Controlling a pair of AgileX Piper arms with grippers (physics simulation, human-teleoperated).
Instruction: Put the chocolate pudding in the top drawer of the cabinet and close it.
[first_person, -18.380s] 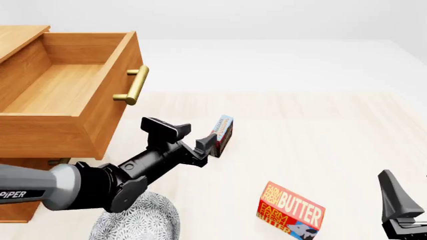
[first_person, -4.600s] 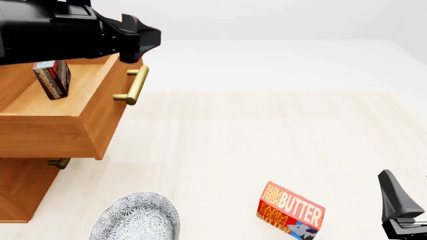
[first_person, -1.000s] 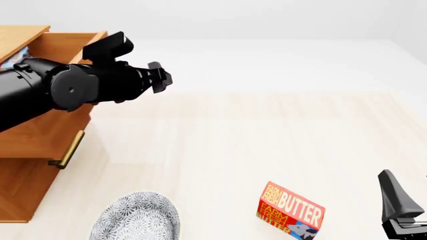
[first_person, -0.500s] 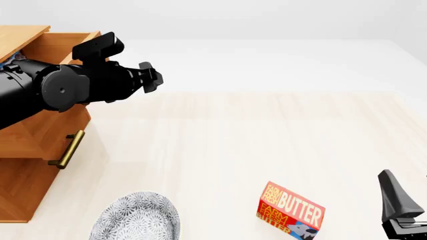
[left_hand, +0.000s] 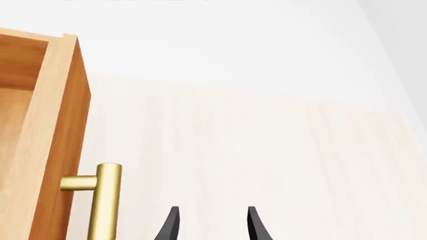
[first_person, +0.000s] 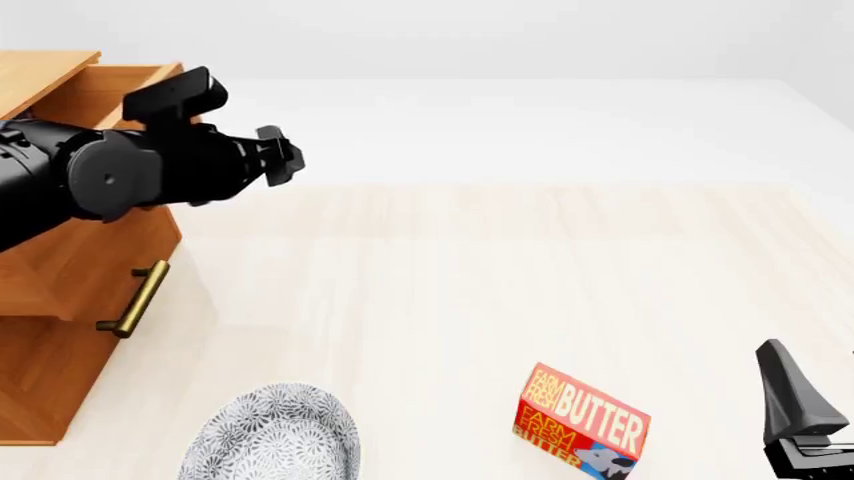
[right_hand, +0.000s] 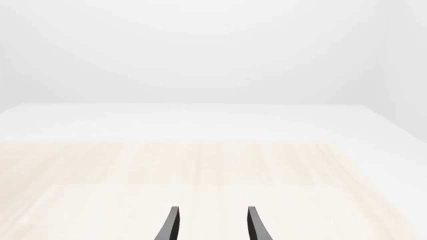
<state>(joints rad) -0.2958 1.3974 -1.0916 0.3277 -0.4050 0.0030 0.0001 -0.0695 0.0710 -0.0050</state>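
Note:
The cabinet (first_person: 40, 390) stands at the left edge of the front view. Its top drawer (first_person: 134, 90) sticks out only partway, and my left arm crosses in front of it. The chocolate pudding is hidden. My left gripper (first_person: 278, 160) is open and holds nothing, just right of the drawer front. In the left wrist view, the drawer front (left_hand: 63, 110) and its brass handle (left_hand: 107, 200) lie beside my open left gripper (left_hand: 212, 227), not between the fingers. My right gripper (right_hand: 212, 227) is open and empty, low at the front right (first_person: 790, 405).
A red Farm Fresh Butter box (first_person: 582, 418) stands on the table at the front right of centre. A grey patterned plate (first_person: 274, 435) lies at the front left. The lower drawer's brass handle (first_person: 134, 298) shows below the top drawer.
The top drawer has slid further into the cabinet, and my left arm and gripper have moved left with it. The right arm has not moved.

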